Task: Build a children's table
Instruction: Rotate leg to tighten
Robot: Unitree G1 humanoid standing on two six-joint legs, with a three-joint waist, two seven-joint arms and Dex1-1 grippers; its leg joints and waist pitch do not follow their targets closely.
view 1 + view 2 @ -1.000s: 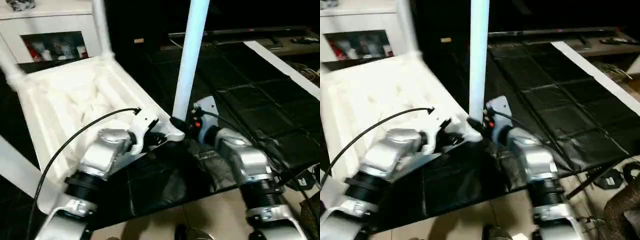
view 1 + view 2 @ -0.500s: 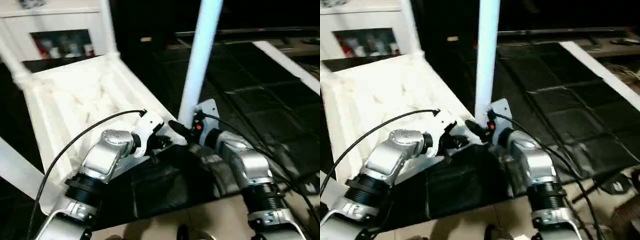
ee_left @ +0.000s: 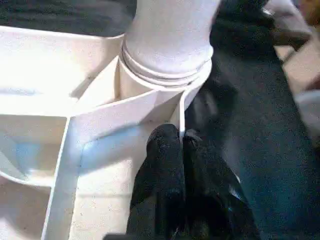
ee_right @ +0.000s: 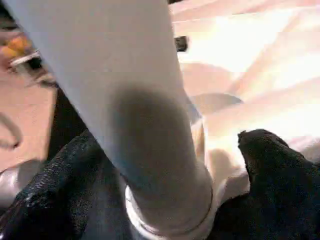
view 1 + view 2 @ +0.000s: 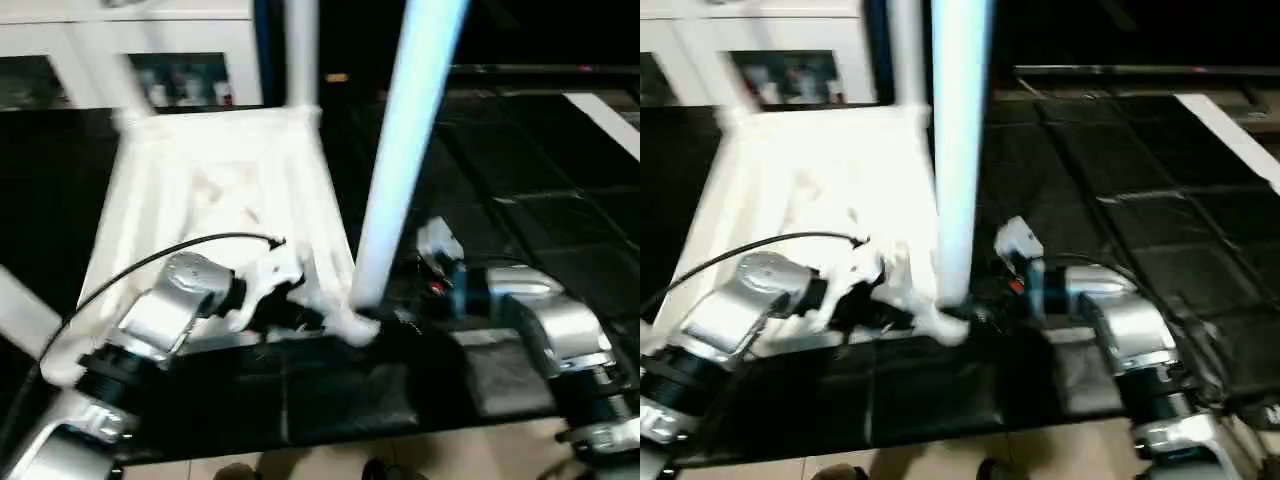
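Note:
The white table top (image 5: 210, 190) lies upside down on black mats, ribbed underside up. A long white leg (image 5: 400, 160) stands slightly tilted in its near right corner socket (image 3: 165, 65). My left gripper (image 3: 181, 145) is shut on the thin rim wall of the top right beside that socket, also seen from above (image 5: 303, 314). My right gripper (image 4: 170, 145) straddles the base of the leg (image 4: 150, 125) from the other side; one finger (image 4: 50, 195) lies against it, the other finger (image 4: 272, 160) stands a little off, so it is open. From above the right gripper (image 5: 400, 315) sits low at the leg's foot.
More legs rise from the far right corner (image 5: 300, 50) and at the near left (image 5: 22, 312). A white glass-door cabinet (image 5: 180, 75) stands behind the top. Black floor mats (image 5: 520, 200) spread to the right with a white strip (image 5: 610, 120); beige floor (image 5: 450, 462) lies nearest me.
The camera has swung, so the top now looks squarer on. My right forearm reaches the leg's foot more from the side. The left gripper has stayed on the rim.

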